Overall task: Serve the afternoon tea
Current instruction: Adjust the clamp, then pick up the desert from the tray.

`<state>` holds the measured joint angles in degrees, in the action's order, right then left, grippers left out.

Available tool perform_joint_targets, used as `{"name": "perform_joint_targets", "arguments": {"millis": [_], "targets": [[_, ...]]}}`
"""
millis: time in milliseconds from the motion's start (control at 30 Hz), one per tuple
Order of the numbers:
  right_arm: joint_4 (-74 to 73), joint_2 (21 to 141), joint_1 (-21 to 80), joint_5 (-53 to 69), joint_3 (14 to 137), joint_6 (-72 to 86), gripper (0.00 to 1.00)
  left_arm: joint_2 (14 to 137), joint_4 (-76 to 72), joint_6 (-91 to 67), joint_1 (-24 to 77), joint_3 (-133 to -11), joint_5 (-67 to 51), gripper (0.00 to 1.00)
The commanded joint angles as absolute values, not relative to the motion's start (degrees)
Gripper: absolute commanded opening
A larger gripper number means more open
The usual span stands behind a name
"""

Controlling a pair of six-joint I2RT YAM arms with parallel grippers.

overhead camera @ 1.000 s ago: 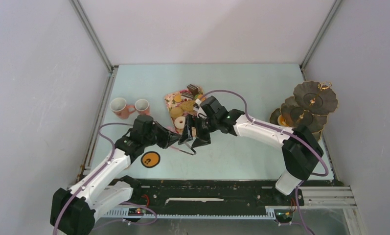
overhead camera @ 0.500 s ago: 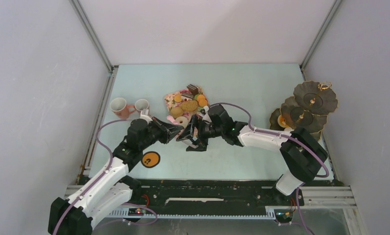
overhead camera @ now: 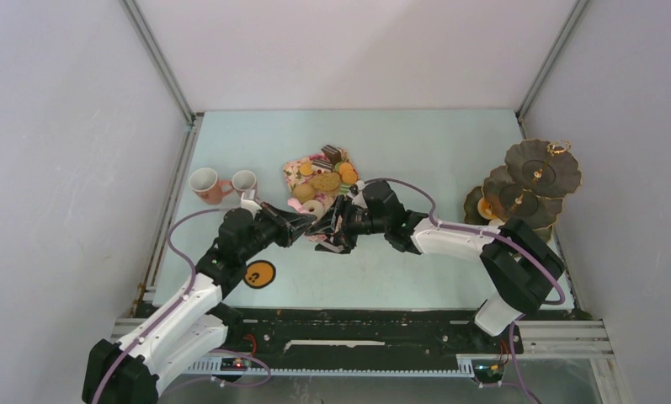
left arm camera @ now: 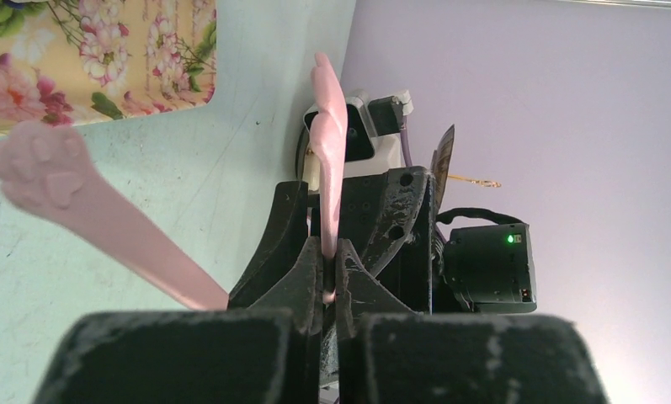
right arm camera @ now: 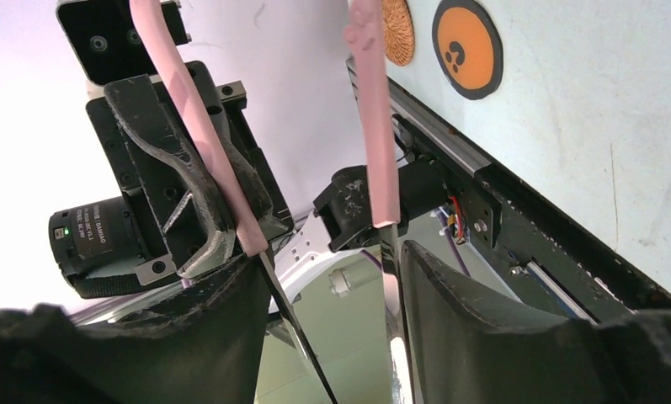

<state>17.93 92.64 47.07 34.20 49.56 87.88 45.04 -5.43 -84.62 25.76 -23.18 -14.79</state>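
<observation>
The left claw (overhead camera: 302,223) and right claw (overhead camera: 336,227) meet nose to nose just off the near edge of the floral tray (overhead camera: 291,171), at the middle of the table (overhead camera: 416,143). Between them are the pink tongs (left arm camera: 327,168). The left claw is pinched tight on 1 arm of the tongs, while the other arm splays out over the table with its paw-shaped tip near the tray's corner. In the right wrist view the right claw (right arm camera: 332,261) stands about half wide and straddles both arms at their metal end. Each arm runs close along a finger, but I cannot tell whether the fingers press on them.

The treats (overhead camera: 323,181) are piled on the tray, a pale donut nearest its near edge. 2 mugs (overhead camera: 204,183) stand side by side close to the left edge of the table. The orange coaster (overhead camera: 258,273) lies near the front edge beside the left forearm, and a woven coaster (right arm camera: 396,29) shows just beside it. The dark 3-tier stand (overhead camera: 529,181) is hard against the right edge. A broad bare stretch of table lies between the tray and the stand, with another behind the tray toward the back wall.
</observation>
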Motion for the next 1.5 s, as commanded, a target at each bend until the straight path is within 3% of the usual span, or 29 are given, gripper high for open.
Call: {"name": "perform_joint_targets", "arguments": {"millis": [0,367,500,767,833,967,1033,1267,1467], "targets": [[20.81,90.56,46.70,32.81,49.66,88.99,0.58,43.87,-8.93,-85.64,26.06,-23.26,-15.37,0.00],[22.56,91.17,46.08,32.83,49.66,88.51,0.60,43.41,-9.48,-86.74,26.37,-22.50,-16.05,0.00],[24.62,91.19,45.38,33.32,48.49,89.69,0.48,43.30,-9.61,-87.14,26.37,-22.04,-16.12,0.00],[24.99,90.04,45.28,33.46,46.72,90.57,0.38,43.83,-10.01,-87.13,26.37,-21.91,-16.23,0.01],[24.77,89.82,45.13,33.49,46.51,90.13,0.34,43.74,-6.98,-86.02,26.37,-23.45,-16.07,0.12],[22.34,89.19,44.24,33.32,46.49,88.15,0.32,43.03,2.25,-81.65,26.37,-27.56,-15.12,0.48],[20.29,88.77,43.53,33.23,46.49,87.08,0.32,42.77,6.95,-79.27,26.37,-29.80,-14.90,0.59],[12.22,88.73,40.82,33.29,47.66,80.95,0.36,42.67,22.12,-68.38,26.28,-40.47,-11.70,0.79],[-4.29,90.24,39.61,31.67,53.66,67.67,0.38,39.78,33.19,-58.05,26.28,-47.51,-7.96,0.81]]}}
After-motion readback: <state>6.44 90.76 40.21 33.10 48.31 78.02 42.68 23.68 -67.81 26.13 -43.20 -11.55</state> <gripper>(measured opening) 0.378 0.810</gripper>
